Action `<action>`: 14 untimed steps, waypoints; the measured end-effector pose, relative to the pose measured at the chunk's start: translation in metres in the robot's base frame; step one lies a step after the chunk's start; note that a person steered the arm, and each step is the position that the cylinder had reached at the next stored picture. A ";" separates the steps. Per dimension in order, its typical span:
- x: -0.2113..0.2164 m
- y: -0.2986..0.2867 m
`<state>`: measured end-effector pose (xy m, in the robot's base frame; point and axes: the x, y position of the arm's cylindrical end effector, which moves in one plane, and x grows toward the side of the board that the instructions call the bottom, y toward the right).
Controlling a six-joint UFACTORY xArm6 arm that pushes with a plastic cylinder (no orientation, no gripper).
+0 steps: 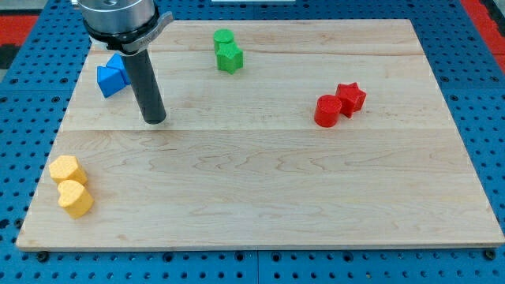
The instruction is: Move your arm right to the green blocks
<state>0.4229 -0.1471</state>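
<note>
Here my tip (155, 120) rests on the wooden bench (260, 181) toward the view's upper left, just to the right of and slightly below the blue blocks (113, 76), whose shapes are partly hidden behind the rod. The arm carries no gripper (only the straight dark rod), so nothing is open, closed or held. The task's things sit near the view's top edge, right of the tip and well apart from it: a green cylinder (224, 38) touching a green star-like block (230, 57) just below it. Farther to the view's right, a red cylinder (327, 110) touches a red star (351, 98). At the view's lower left, two yellow blocks lie touching, the upper yellow block (66, 170) and a yellow heart (75, 199).
</note>
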 end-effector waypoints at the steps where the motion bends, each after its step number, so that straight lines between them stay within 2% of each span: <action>1: -0.003 -0.001; 8: -0.014 -0.013; 9: 0.010 -0.001; 10: 0.037 0.040; 11: 0.048 0.106; 13: 0.049 0.254; 14: 0.025 0.284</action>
<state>0.4484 0.1368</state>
